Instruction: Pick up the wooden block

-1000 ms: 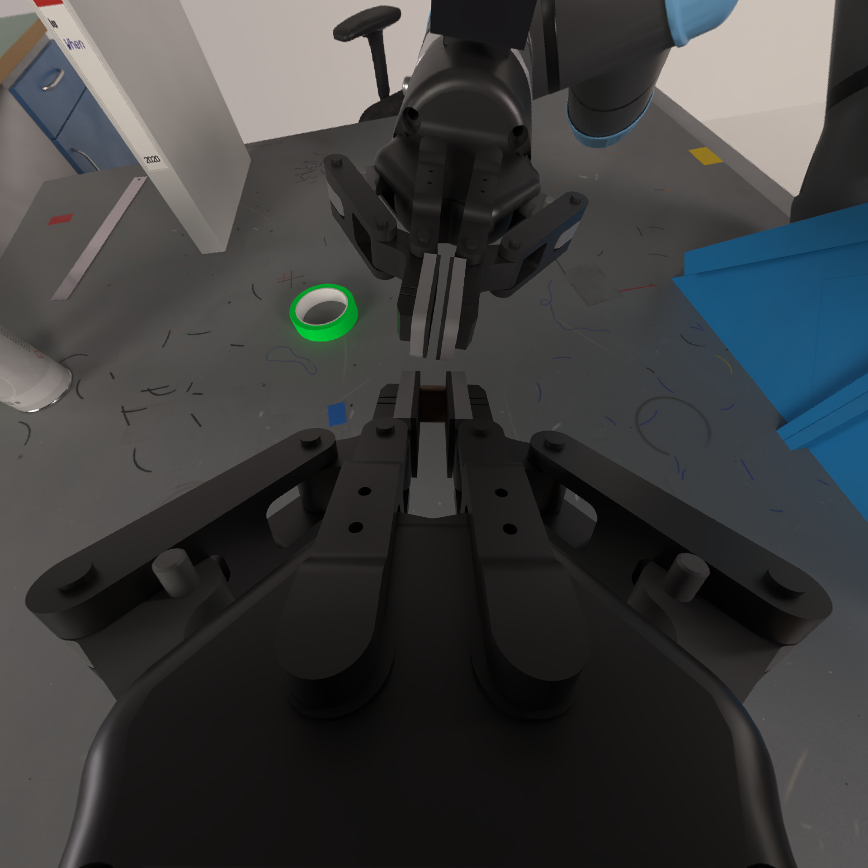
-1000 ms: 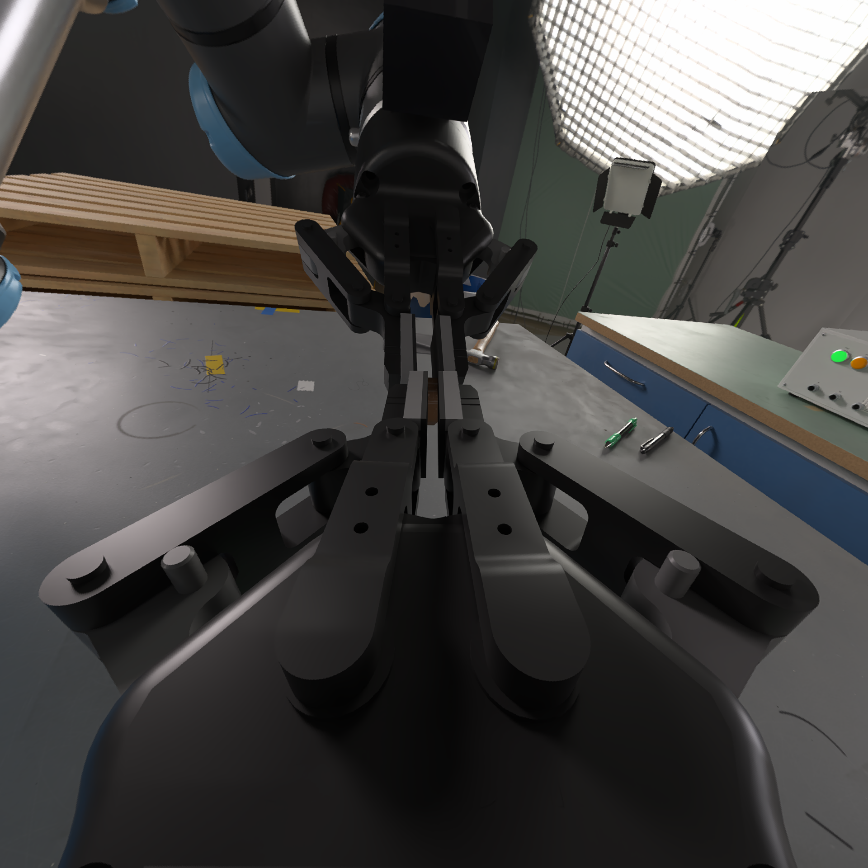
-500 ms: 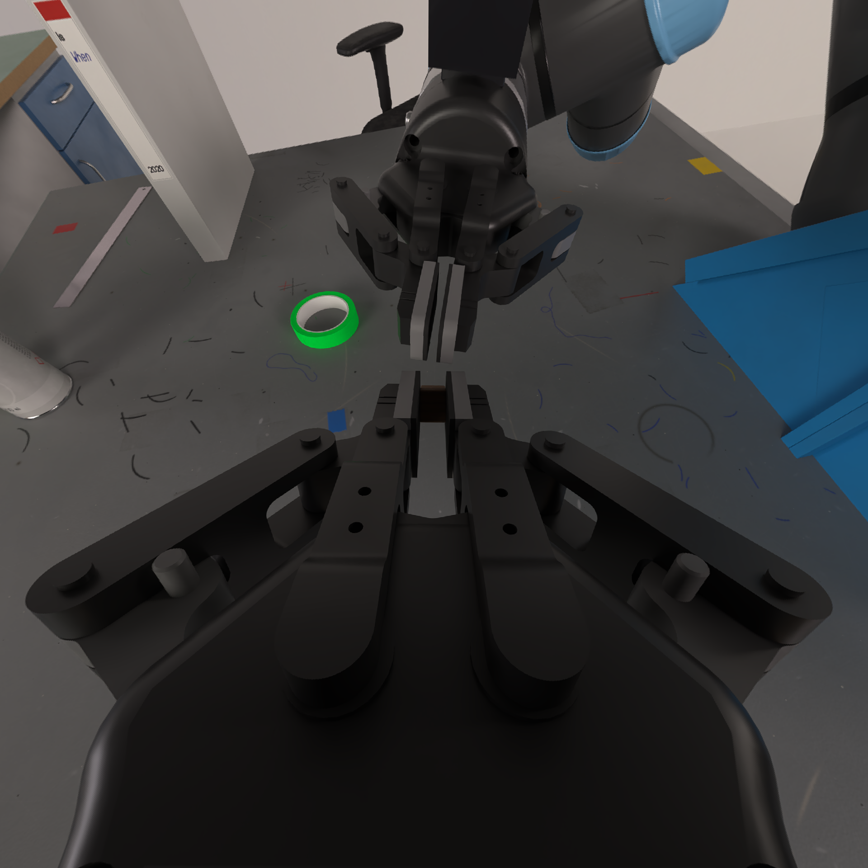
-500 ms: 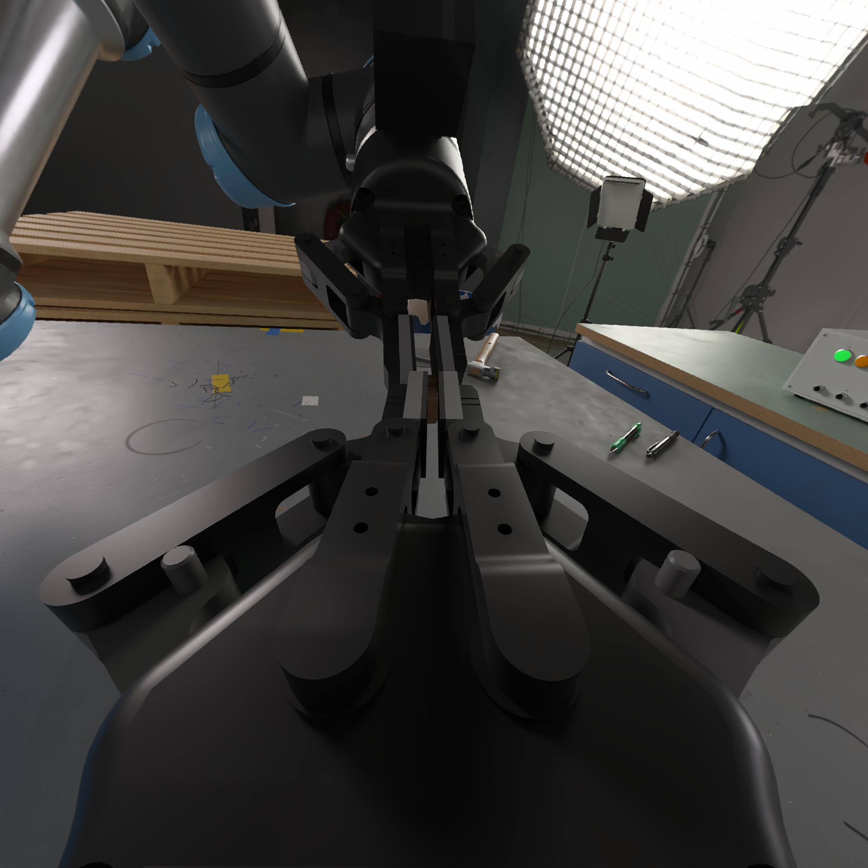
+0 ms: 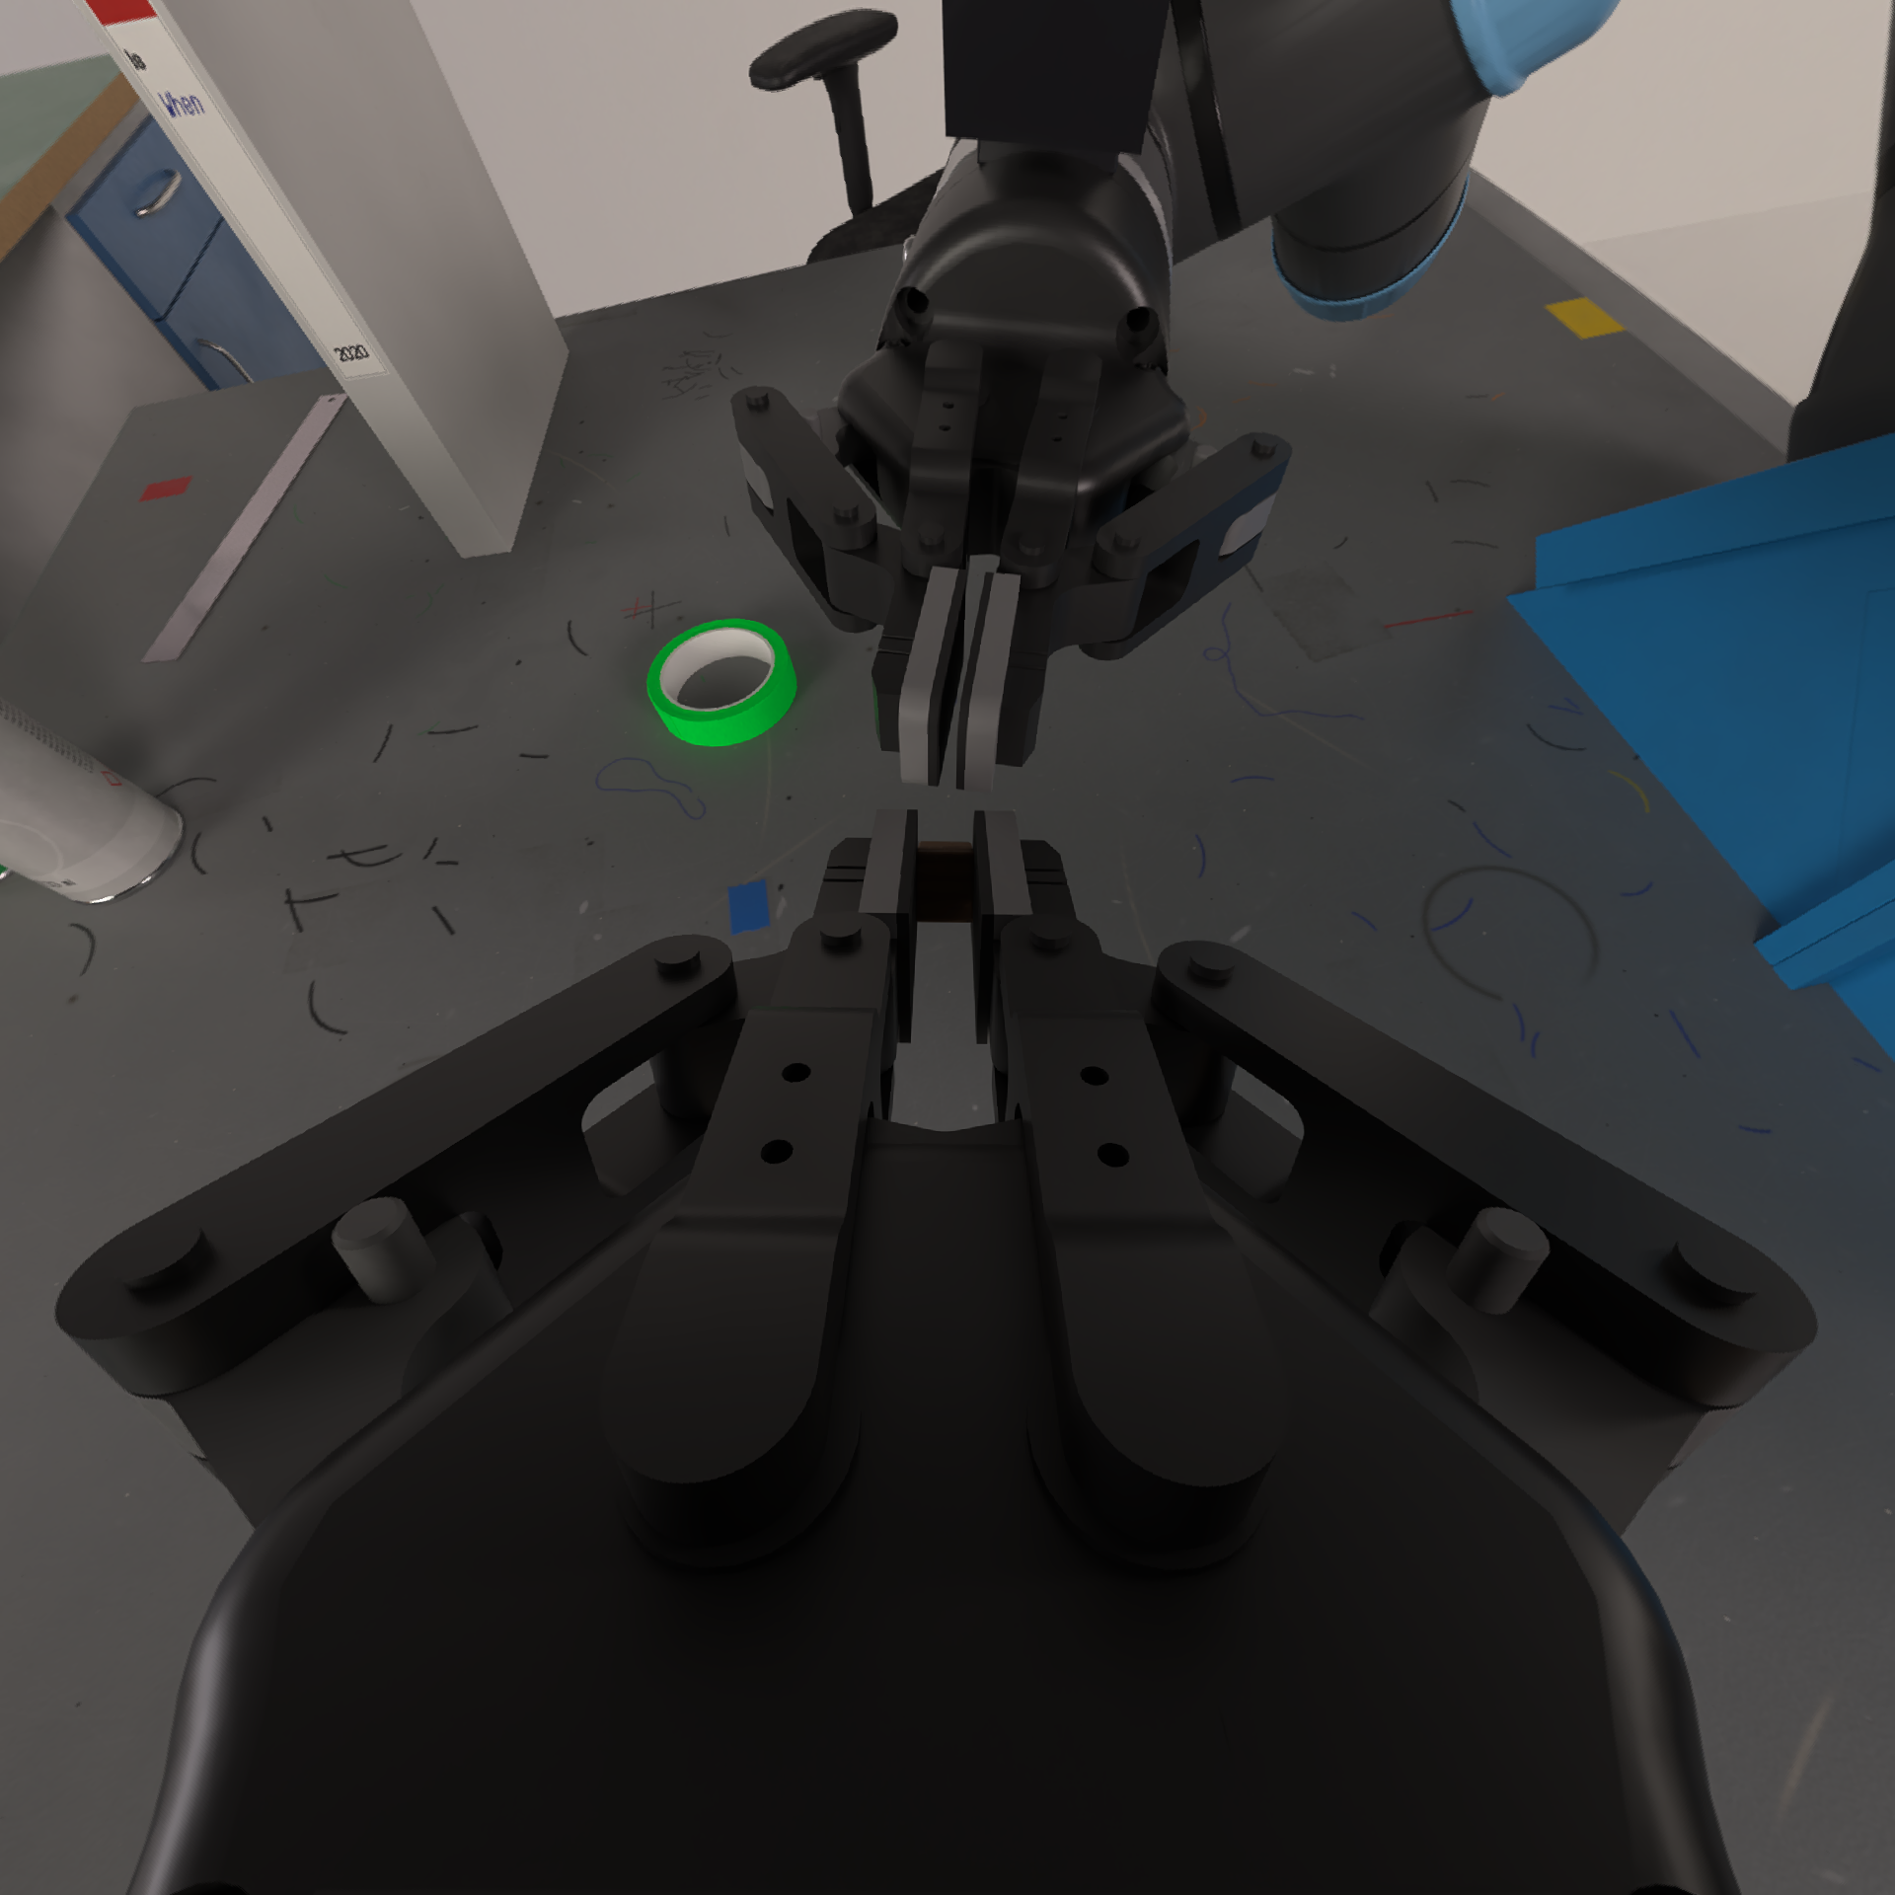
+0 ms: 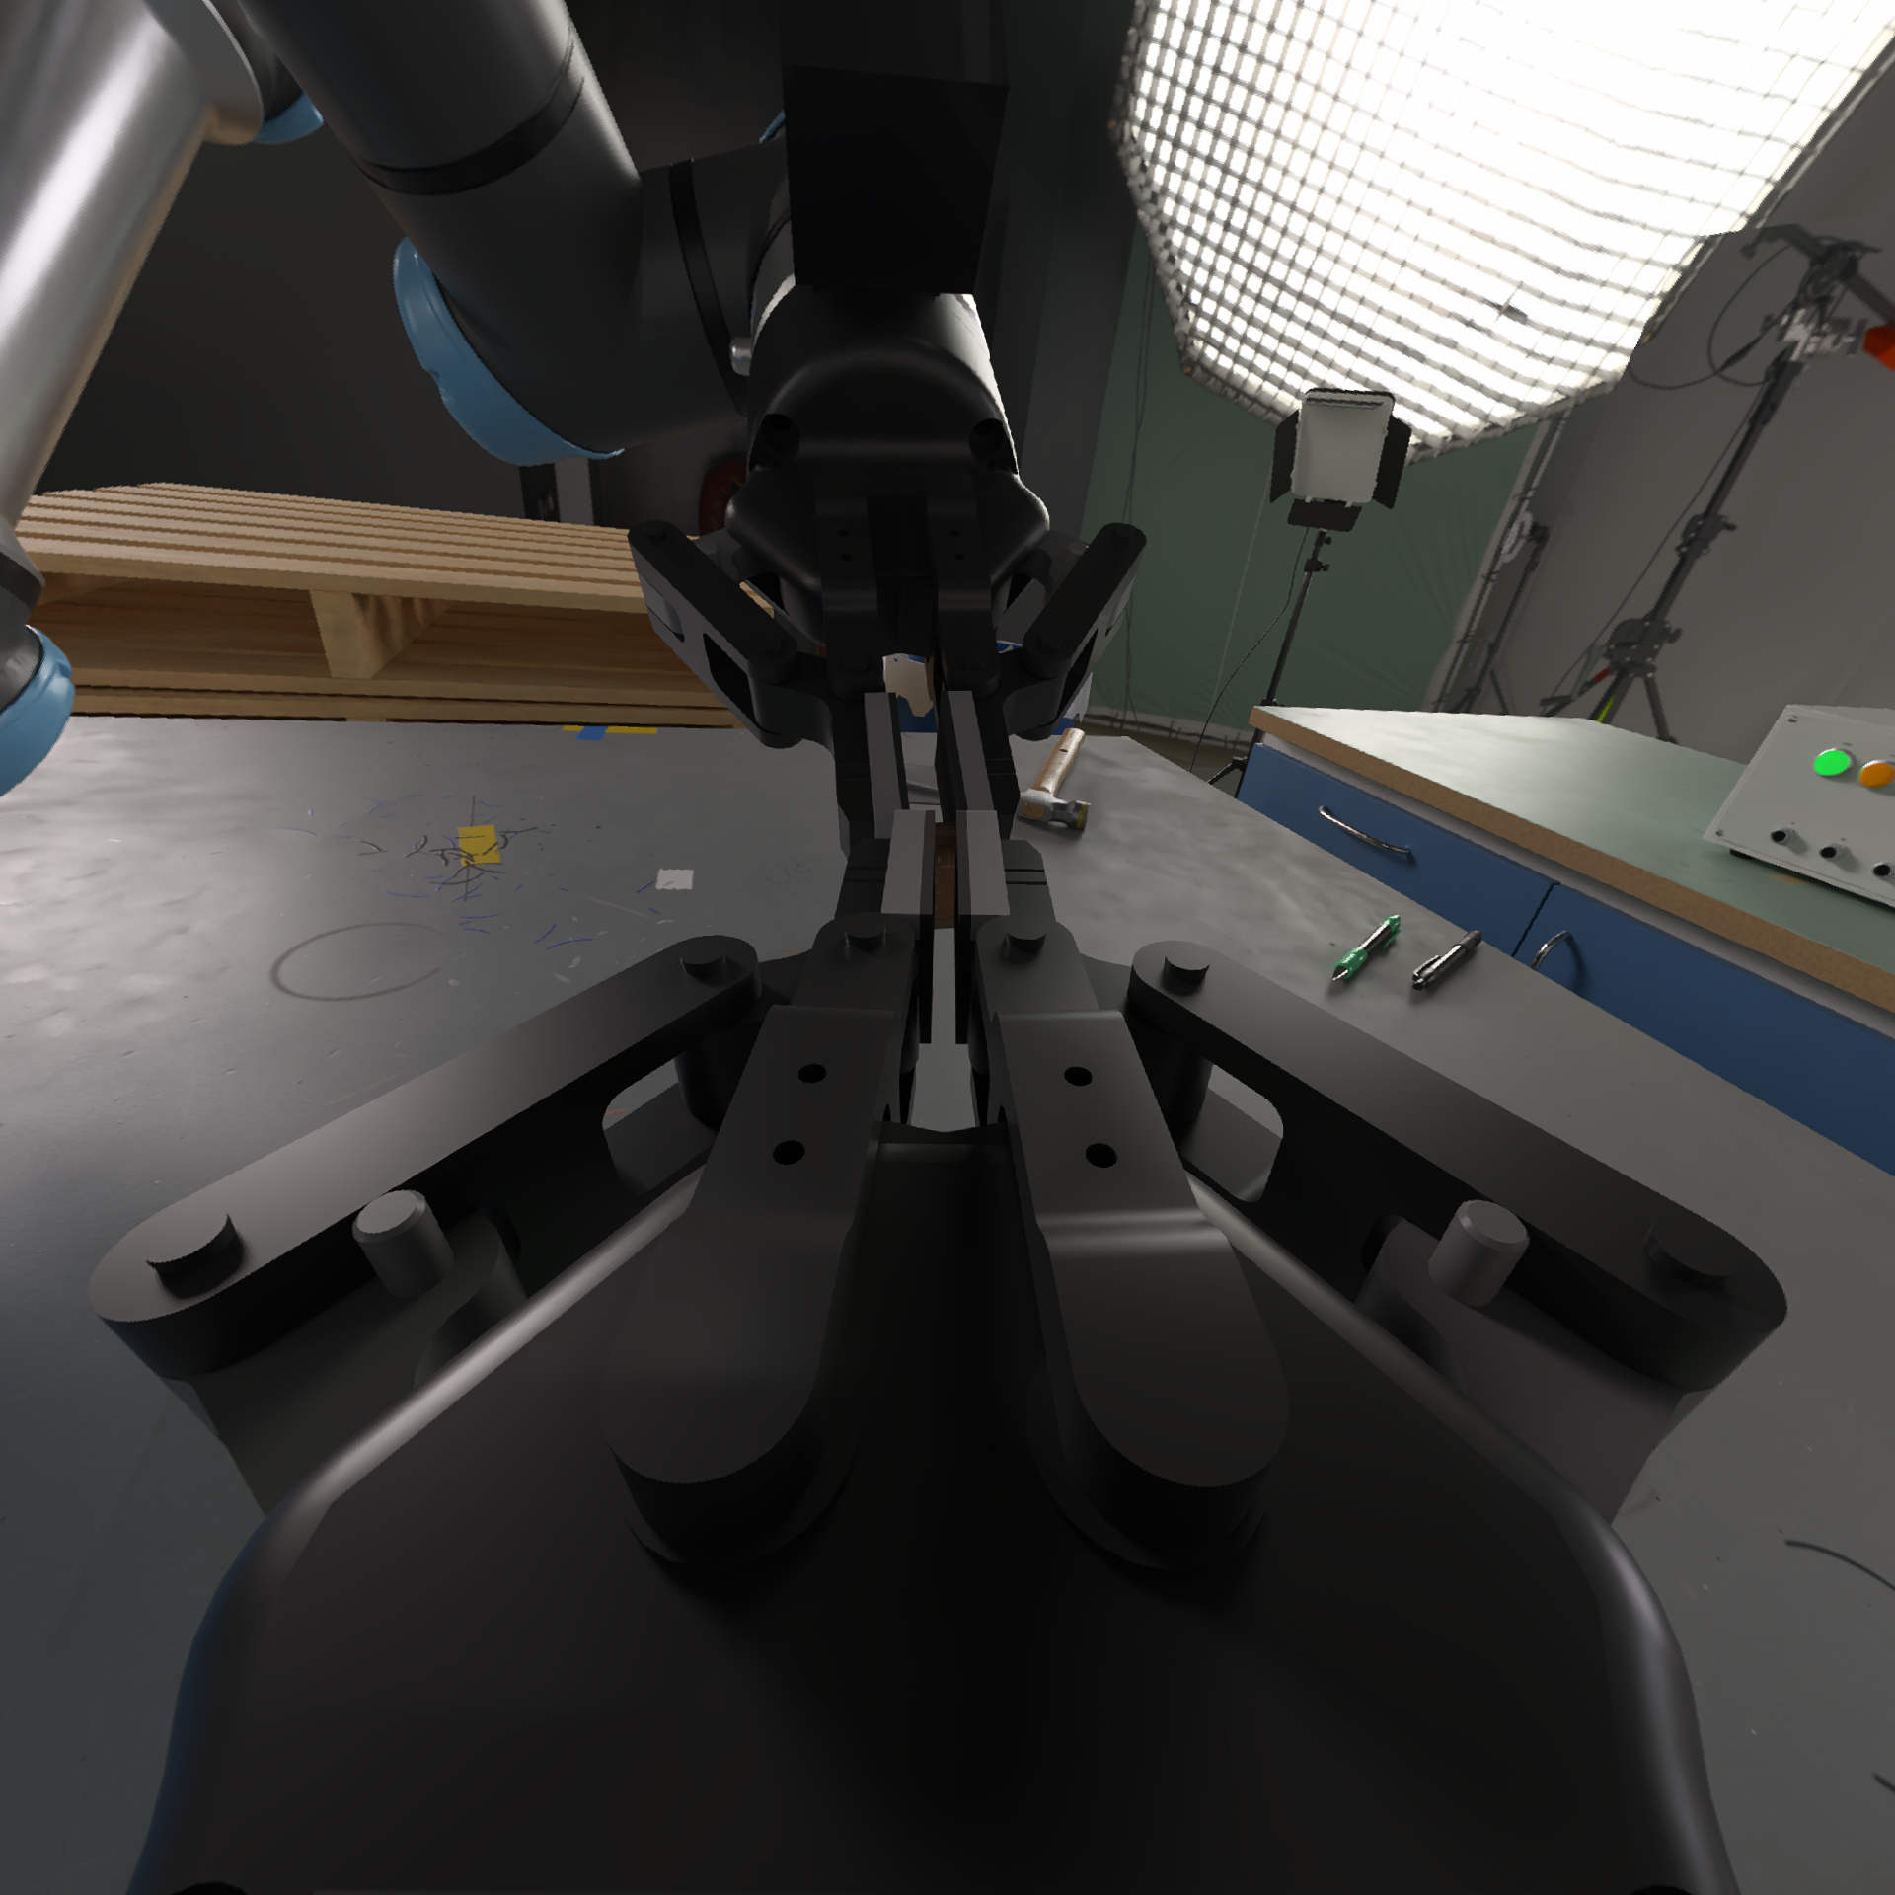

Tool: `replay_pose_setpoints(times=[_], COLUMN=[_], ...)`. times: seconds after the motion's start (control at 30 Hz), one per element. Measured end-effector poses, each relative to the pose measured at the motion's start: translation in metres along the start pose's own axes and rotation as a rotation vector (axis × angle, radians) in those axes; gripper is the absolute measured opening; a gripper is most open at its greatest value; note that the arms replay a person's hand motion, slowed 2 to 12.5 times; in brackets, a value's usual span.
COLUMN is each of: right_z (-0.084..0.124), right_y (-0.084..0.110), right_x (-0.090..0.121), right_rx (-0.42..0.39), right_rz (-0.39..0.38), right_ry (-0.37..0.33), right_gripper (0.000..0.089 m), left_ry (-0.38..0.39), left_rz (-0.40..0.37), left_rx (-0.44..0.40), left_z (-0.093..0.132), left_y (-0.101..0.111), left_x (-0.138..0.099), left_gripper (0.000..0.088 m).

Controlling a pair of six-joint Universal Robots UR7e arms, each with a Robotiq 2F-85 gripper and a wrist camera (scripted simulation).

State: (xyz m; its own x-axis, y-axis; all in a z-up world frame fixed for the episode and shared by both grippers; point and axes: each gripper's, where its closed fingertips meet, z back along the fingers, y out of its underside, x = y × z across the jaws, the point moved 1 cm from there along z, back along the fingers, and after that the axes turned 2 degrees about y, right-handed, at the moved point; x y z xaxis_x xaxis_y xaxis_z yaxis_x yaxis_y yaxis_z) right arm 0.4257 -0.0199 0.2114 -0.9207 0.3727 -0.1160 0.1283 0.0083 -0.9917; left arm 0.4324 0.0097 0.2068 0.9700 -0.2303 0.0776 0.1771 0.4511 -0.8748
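Note:
The wooden block (image 5: 943, 884) is a small dark brown piece. My left gripper (image 5: 943, 856) is shut on it and holds it above the grey table (image 5: 1333, 872). My right gripper (image 5: 949, 759) faces it tip to tip, just beyond the block, with its fingers nearly shut and brown wood showing in the narrow gap between them. In the right wrist view, my right gripper (image 6: 945, 861) is in the foreground. A sliver of the block (image 6: 945, 843) shows between its fingertips, held by the left gripper's fingers (image 6: 882, 759) behind.
A green tape roll (image 5: 721, 682) lies left of the grippers, with a white can (image 5: 82, 831) at the far left. A white post (image 5: 338, 267) stands behind and a blue box (image 5: 1743, 718) at the right. In the right wrist view I see a hammer (image 6: 1051, 795), two pens (image 6: 1400, 949) and a wooden pallet (image 6: 338, 605).
Both views have drifted slightly and the right wrist view has tilted up a little. The grippers stay tip to tip. The left gripper still holds the block.

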Motion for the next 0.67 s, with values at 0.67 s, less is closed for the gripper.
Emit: replay_pose_setpoints(times=[0.67], right_z=[0.0023], right_y=[0.0045], right_x=[-0.0002], right_rx=[0.027], right_rz=[0.011], right_ry=[0.017], right_gripper=[0.0032], left_ry=[-0.048], left_rz=[-0.066], left_rx=[0.056], left_z=[-0.0036], left_y=[0.0029], left_x=[0.0014], left_gripper=[0.0096])
